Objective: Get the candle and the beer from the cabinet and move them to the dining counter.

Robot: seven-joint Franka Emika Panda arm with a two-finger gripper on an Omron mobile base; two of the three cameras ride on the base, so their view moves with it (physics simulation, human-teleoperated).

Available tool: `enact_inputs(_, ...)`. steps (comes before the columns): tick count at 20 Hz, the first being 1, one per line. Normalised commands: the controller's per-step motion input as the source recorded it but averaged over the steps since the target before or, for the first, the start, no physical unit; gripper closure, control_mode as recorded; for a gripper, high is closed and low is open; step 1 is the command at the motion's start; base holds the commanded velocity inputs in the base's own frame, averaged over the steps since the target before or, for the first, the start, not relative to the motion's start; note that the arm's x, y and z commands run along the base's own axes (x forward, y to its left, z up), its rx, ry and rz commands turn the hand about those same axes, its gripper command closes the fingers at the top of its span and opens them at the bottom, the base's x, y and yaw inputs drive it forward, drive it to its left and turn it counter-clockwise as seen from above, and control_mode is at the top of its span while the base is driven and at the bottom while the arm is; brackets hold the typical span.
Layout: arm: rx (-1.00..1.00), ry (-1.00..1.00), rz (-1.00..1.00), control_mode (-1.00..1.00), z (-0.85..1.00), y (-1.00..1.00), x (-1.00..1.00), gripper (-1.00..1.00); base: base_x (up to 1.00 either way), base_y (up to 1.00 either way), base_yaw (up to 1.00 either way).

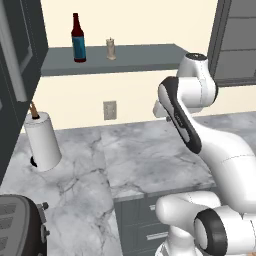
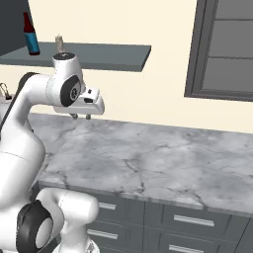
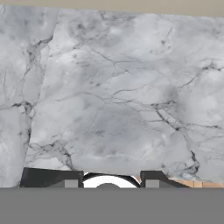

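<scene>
Cream wall, grey-veined marble worktop point(image 1: 150, 150) run along it, dark drawers with bar handles below. Slate-grey cabinet point(image 1: 145, 55) fixed high on the wall as a bare open shelf board, no door to open first.

Beer point(image 1: 77, 40) upright near the left part of the board, blue label facing out. Candle point(image 1: 110, 49) upright just to its right, near but apart, about half as tall. Both set back from the front edge, so reachable only from the front and from above the worktop. Neither touched.

Gripper point(image 2: 81, 117) high above the worktop, pointing down, well below the shelf. Fingers apart, nothing between them. In the hand view just marble beneath, both dark tips at the bottom edge with a gap between.

Arm folded tight: elbow low and back, forearm rising forward to the wrist. Probably a tucked travel pose, not a reach.

Paper towel roll point(image 1: 44, 142) on its holder at the far left of the worktop; toaster point(image 1: 20, 225) at the near left corner; wall socket point(image 1: 110, 110) under the shelf; grey-framed window point(image 2: 227, 49) to the right.

Judgement: nothing fetched, task at its start. Next need: lift and tilt the hand level with the shelf. Risk: knocking the tall slim bottle over while going for the candle beside it. Dining counter as destination afterwards, likely a drive of the base.
</scene>
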Motion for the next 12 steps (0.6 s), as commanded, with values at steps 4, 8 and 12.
enact_inputs(4,0.00,-0.07,0.00,-1.00,-0.01,0.00,-0.18,-1.00,0.00,0.00,0.00)
enact_inputs(8,0.00,-0.45,0.00,-1.00,-0.01,0.08,-0.30,-1.00,0.00,0.00,0.00)
enact_inputs(12,0.00,-0.54,0.01,-1.00,0.14,0.23,-0.16,-1.00,0.00,0.00,0.00)
